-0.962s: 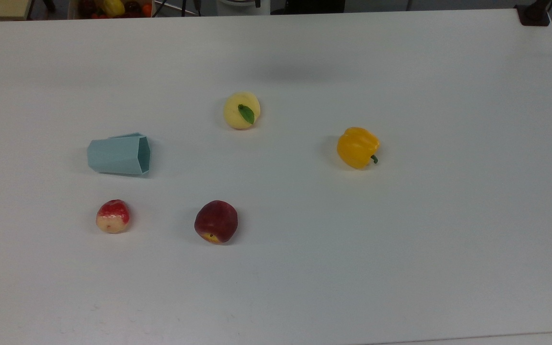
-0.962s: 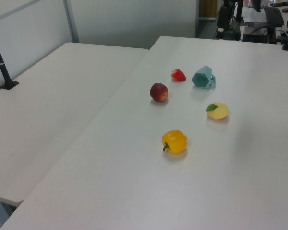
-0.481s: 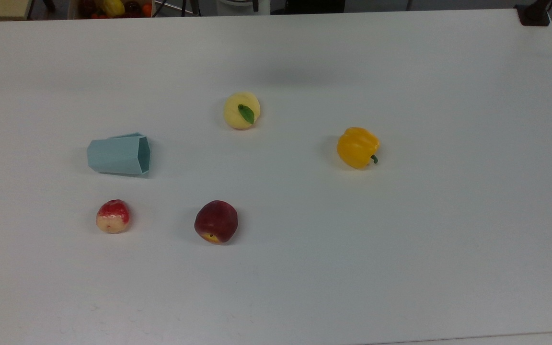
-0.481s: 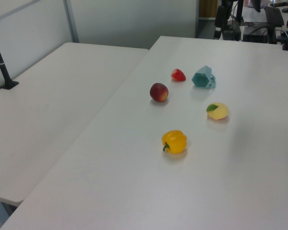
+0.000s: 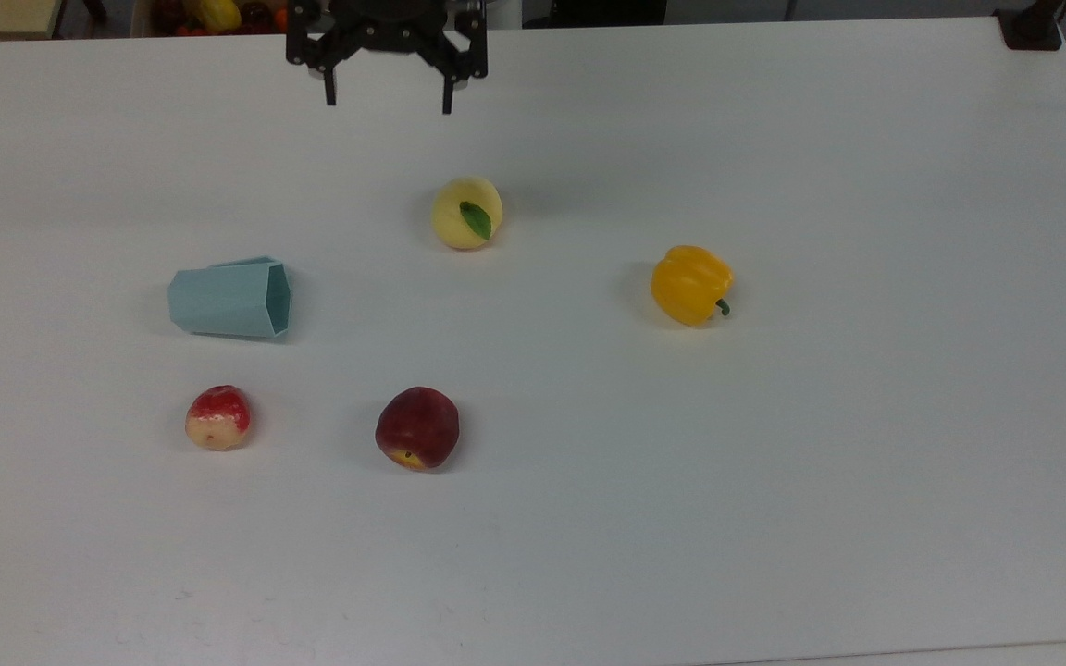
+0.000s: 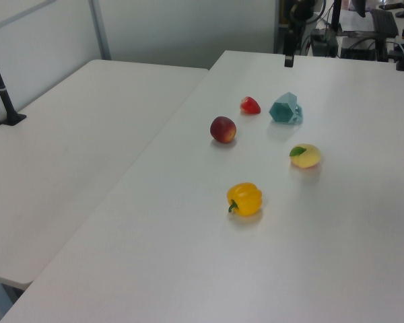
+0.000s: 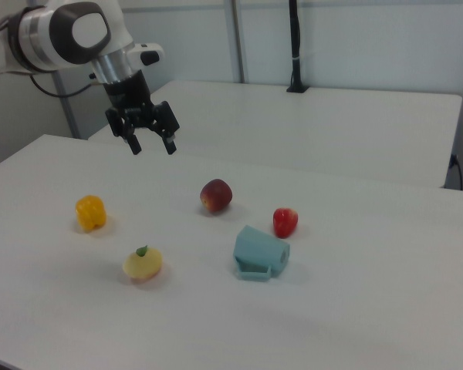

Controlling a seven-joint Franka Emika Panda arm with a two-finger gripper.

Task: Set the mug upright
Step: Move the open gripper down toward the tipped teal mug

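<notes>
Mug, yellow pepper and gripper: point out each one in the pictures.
mug [image 5: 223, 301], top view, on its faceted side wall as it lies tipped over.
yellow pepper [image 5: 688, 282], top view, on the middle of its body.
gripper [image 7: 150, 143], right view, midway between its open fingertips.

Matt mug [image 5: 230, 300], smooth white table [image 5: 774, 462]

Robot lab, white tables [image 6: 87, 134], partition walls [image 7: 355, 38], camera pole [image 7: 295, 46]

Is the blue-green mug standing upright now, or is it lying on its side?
Lying on its side. In the top view the mug rests lengthwise on the white table, its hexagonal rim facing the top view's right; the right view shows its handle against the tabletop.
</notes>
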